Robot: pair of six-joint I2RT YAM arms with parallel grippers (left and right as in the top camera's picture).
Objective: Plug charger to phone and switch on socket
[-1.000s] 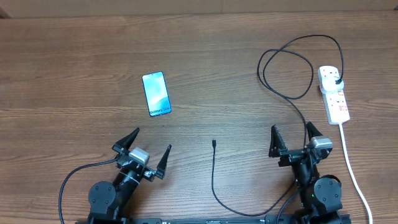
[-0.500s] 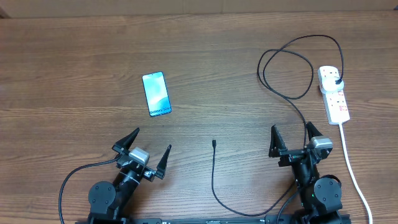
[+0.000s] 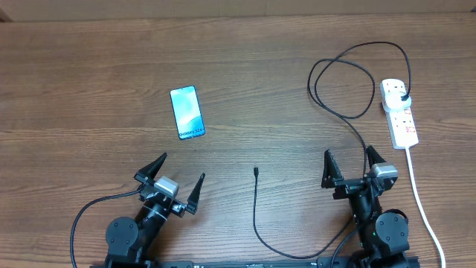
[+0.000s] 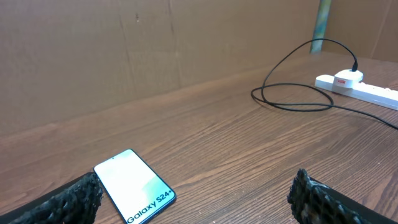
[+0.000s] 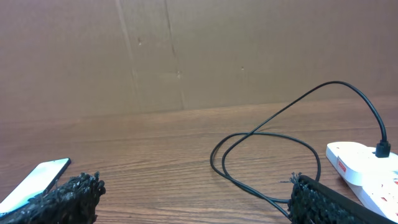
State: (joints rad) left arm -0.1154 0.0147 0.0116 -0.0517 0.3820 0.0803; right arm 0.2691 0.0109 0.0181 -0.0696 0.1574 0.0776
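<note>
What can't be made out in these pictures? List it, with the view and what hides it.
- Overhead: white power strip with red switches: too small to tell whether switched on.
- Overhead: thin black charger cable: connector tip too small to tell its type.
- Right wrist: slim blue-screened phone: cut off by the left edge, partly hidden by a finger of the right gripper.

1. The table was matt brown wood grain.
2. The phone, eleven o'clock, had a glossy screen.
3. The socket, two o'clock, was smooth white plastic.
4. My left fingers were rough, matt black.
</note>
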